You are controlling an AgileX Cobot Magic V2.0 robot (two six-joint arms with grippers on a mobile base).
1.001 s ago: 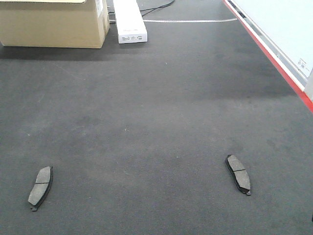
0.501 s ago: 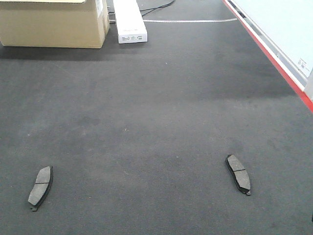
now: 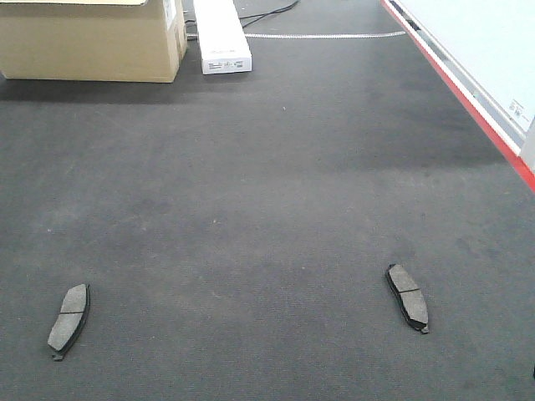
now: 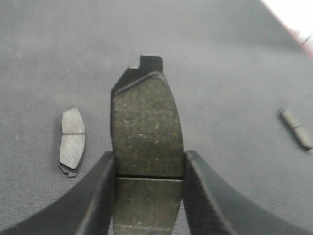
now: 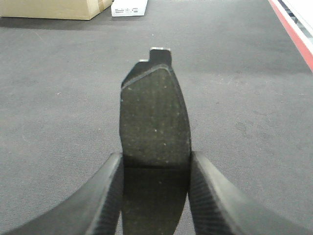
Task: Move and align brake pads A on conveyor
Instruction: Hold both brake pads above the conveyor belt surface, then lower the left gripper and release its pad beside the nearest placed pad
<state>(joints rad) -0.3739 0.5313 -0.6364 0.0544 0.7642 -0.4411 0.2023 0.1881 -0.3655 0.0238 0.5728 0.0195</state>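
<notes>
Two brake pads lie flat on the charcoal conveyor (image 3: 267, 192): one at the near left (image 3: 68, 319) and one at the near right (image 3: 408, 296). No gripper shows in the front view. In the left wrist view my left gripper (image 4: 149, 164) is shut on a third brake pad (image 4: 145, 127), held above the belt with its tab pointing away; the lying pads show at its left (image 4: 72, 138) and far right (image 4: 296, 129). In the right wrist view my right gripper (image 5: 155, 164) is shut on another brake pad (image 5: 154, 117), also held with its tab away.
A cardboard box (image 3: 92, 40) and a white carton (image 3: 221, 35) stand at the far left end of the belt. A red strip (image 3: 468, 100) runs along the right edge beside a pale wall. Cables lie behind the carton.
</notes>
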